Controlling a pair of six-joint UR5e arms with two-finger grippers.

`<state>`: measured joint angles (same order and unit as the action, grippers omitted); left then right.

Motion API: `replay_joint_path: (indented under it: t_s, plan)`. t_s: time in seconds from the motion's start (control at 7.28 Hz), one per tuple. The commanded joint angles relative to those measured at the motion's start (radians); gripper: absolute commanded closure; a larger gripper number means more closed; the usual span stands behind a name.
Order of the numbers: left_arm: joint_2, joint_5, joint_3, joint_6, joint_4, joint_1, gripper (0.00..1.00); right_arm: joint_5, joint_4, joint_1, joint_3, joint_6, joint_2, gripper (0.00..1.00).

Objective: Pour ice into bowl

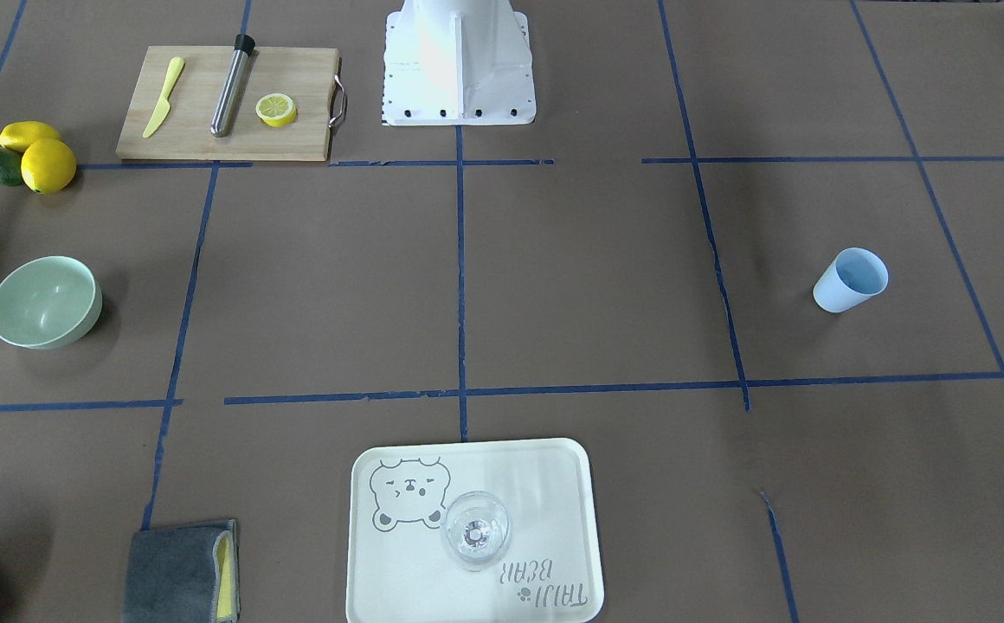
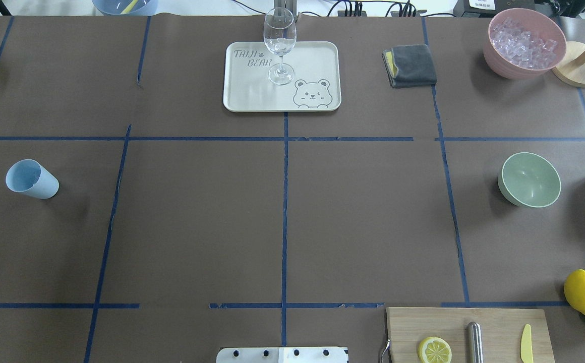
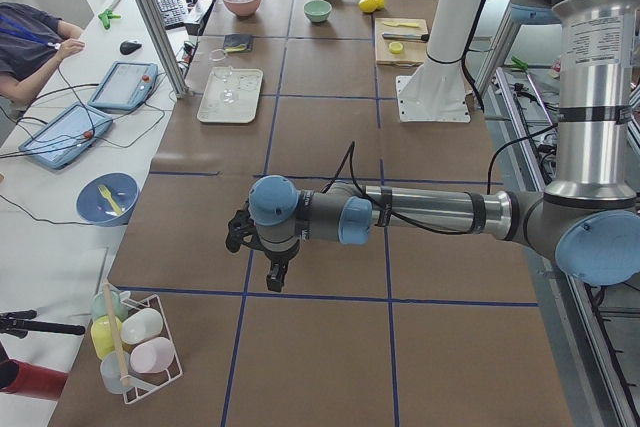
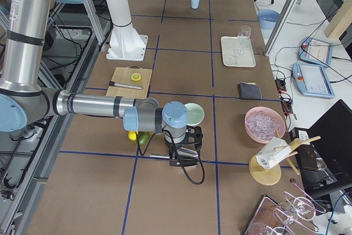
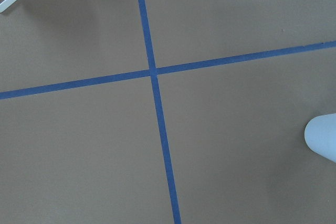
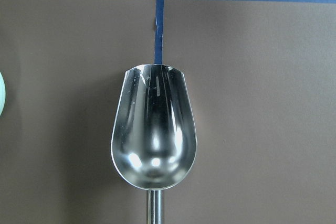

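The ice [image 2: 522, 38] fills a pink container [image 2: 504, 65] at the table's far right corner. The pale mint-green bowl [image 2: 529, 180] stands empty on the right side and also shows in the front view [image 1: 45, 303]. My right gripper [image 4: 184, 149] hangs low just beyond the bowl [image 4: 194, 114], over a metal scoop. The right wrist view shows that scoop [image 6: 153, 140] empty, its handle running toward the camera. The right gripper is open and does not hold it. My left gripper [image 3: 258, 255] hovers over bare table near the light blue cup [image 5: 323, 140]; it is open.
The light blue cup [image 2: 31, 179] stands at the left. A tray [image 2: 242, 96] with a wine glass [image 2: 279, 45] is far centre, beside a grey cloth [image 2: 410, 65]. A cutting board [image 2: 499, 322] holds a lemon slice, a muddler and a knife. Lemons [image 2: 584, 291] lie near right.
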<state>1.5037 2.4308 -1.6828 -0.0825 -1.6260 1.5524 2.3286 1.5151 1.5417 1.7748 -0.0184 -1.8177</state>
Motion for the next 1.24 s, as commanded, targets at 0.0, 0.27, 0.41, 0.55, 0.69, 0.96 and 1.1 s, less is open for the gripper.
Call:
replay_joint_path:
  t_s: [0.0, 0.27, 0.41, 0.55, 0.69, 0.96, 1.1]
  plan:
    - [0.0, 0.001, 0.0, -0.006, -0.002, 0.0, 0.0, 0.0, 0.001, 0.0, -0.002, 0.0, 0.0, 0.0]
    - [0.0, 0.002, 0.0, -0.005, -0.002, 0.0, 0.0, 0.0, 0.002, -0.002, -0.006, 0.0, 0.0, 0.0]
    - [0.0, 0.002, 0.002, -0.006, -0.003, 0.0, 0.0, -0.002, 0.001, -0.002, -0.006, 0.0, 0.001, 0.0]
    - [0.0, 0.002, 0.003, -0.005, -0.002, 0.0, 0.0, -0.002, -0.001, -0.002, -0.006, 0.0, 0.005, 0.0]
    - [0.0, 0.002, 0.003, -0.006, -0.002, 0.0, 0.0, -0.002, -0.006, -0.002, -0.006, 0.0, 0.008, 0.0]
    - [0.0, 0.002, 0.002, -0.006, -0.002, 0.0, 0.0, -0.002, -0.077, -0.005, 0.0, -0.003, 0.02, 0.0]
    - [0.0, 0.002, 0.0, -0.006, -0.009, 0.0, 0.0, -0.002, -0.179, -0.018, 0.003, -0.008, 0.021, 0.0]
